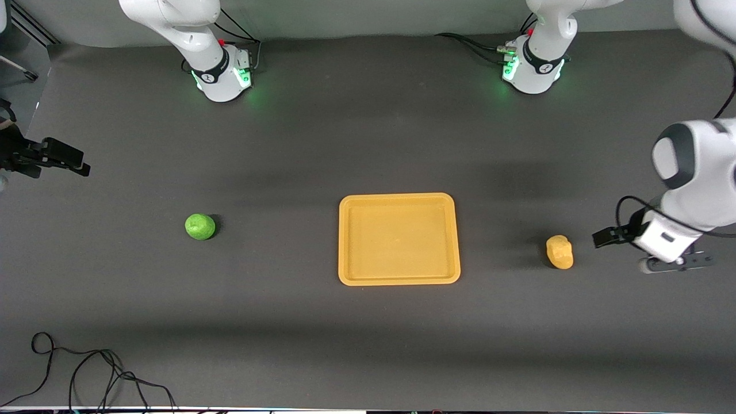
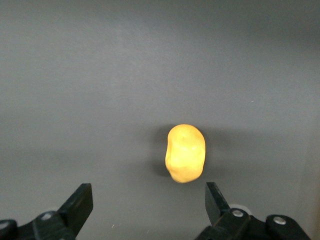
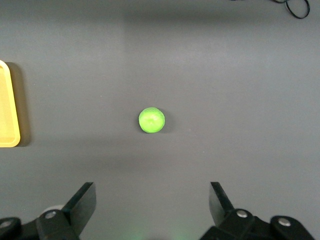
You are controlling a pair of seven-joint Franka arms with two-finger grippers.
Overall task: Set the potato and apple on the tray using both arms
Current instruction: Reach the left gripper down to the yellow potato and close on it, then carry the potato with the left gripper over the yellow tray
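The potato and the apple both lie on the bare dark table, so by the look of things neither half of the job has been done: the tray at the centre holds nothing, and each piece is still to be grasped, carried over and set down. Taking the tray as the middle of a clock face in the front view, the potato sits at about three o'clock, well apart from the rim and toward the left arm's end of the table, while the apple sits at about nine o'clock, also well apart, toward the right arm's end. The left gripper hovers over the table just beside the potato, its fingers spread wide and holding nothing. The right gripper is up at the right arm's end of the table, at roughly ten o'clock from the apple in the front view, with its fingers likewise apart and empty. The potato is a small, lumpy, oblong yellow-orange lump, a shade brighter than the tray. The apple is small, round and bright green with a dimple on top. The tray is flat, rectangular, with rounded corners and a low raised rim.
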